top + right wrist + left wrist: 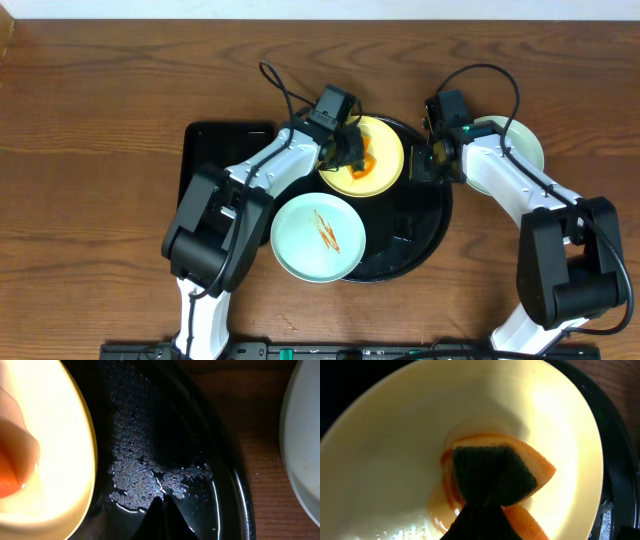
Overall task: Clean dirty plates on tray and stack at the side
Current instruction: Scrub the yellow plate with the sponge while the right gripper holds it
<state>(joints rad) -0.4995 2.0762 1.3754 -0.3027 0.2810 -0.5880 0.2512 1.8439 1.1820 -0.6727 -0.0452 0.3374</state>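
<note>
- The left hand [348,153] was clamped on an orange sponge [495,477], dark scouring face up, pressing it onto the yellow plate [388,140].
- Orange-red smears showed on that plate beside the sponge.
- The yellow plate sat at the far side of the round tray [420,235], whose floor was wet with droplets.
- A mint plate [300,250] with sauce streaks lay at the tray's near left, overhanging the rim.
- Another mint plate [525,140] rested on the bench [100,80] just right of the tray.
- The right hand [159,510] hung over the tray's right edge, fingers together, holding nothing.
- A rectangular tray [215,140] lay to the left.
</note>
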